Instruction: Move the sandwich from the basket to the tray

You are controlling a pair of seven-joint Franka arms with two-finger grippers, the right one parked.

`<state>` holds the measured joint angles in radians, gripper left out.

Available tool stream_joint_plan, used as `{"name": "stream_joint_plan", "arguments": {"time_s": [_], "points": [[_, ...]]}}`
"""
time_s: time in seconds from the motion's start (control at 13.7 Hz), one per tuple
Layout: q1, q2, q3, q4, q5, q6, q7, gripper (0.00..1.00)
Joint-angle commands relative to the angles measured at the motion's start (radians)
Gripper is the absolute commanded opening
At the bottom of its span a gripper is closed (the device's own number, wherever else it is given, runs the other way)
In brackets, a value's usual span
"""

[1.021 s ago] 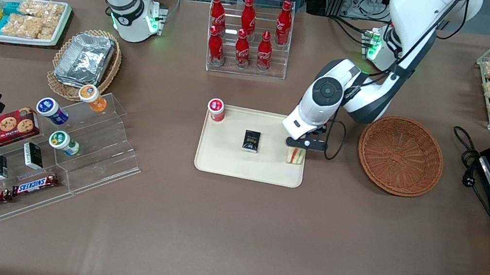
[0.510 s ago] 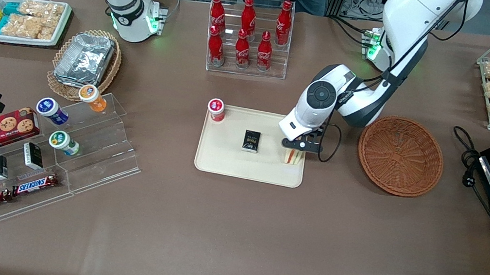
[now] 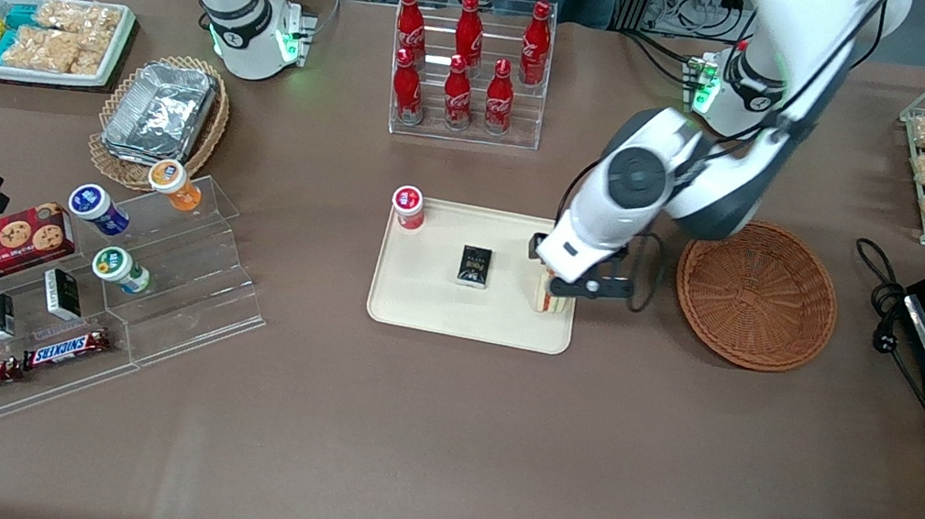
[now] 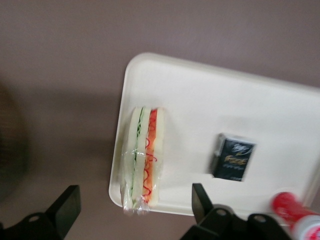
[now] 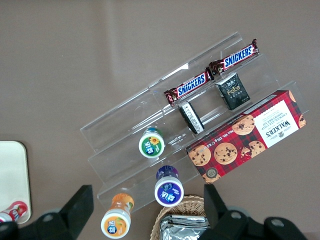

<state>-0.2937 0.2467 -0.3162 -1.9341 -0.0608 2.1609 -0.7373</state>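
Counter: brown cloth covers the counter (image 3: 434, 441) you are working over, and the tray (image 3: 418, 304) sits near its middle.
Sandwich: you will find the sandwich (image 4: 142, 155) on the tray, standing on edge along the tray's short rim, at the end nearest the basket (image 3: 756, 294). Red and green filling lines show along its edge, and clear wrap bunches at one corner.
Gripper: your gripper (image 4: 135, 210) hangs above the sandwich with its fingers (image 4: 65, 210) spread wide apart, holding nothing. Seen from the wrist, the sandwich lies between the two fingertips, apart from both.
Basket: it sits at about 3 o'clock from the tray in the front view, just beside it, with nothing visible inside.
Tray contents: a small black box (image 4: 232, 157) lies near the tray's middle; its gold lettering is too blurred to read. A red-capped cup (image 3: 408, 206) stands at the tray's 10 o'clock corner.
Readable labels: "SNICKERS" on two bars (image 5: 192, 86), "WALKERS" on the red cookie box (image 5: 247, 135).
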Motion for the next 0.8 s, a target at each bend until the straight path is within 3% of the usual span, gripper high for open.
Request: {"name": "stream_joint_plan", "arguments": {"time_s": [0.0, 0.29, 0.44, 0.73], "points": [[0.065, -0.131, -0.003, 0.010, -0.042, -0.100, 0.019, 1.00], [0.243, -0.210, 0.003, 0.260, -0.123, -0.474, 0.162, 1.00], [0.316, -0.271, 0.019, 0.273, -0.117, -0.553, 0.232, 1.00], [0.223, -0.349, 0.269, 0.254, -0.105, -0.582, 0.373, 1.00]]}}
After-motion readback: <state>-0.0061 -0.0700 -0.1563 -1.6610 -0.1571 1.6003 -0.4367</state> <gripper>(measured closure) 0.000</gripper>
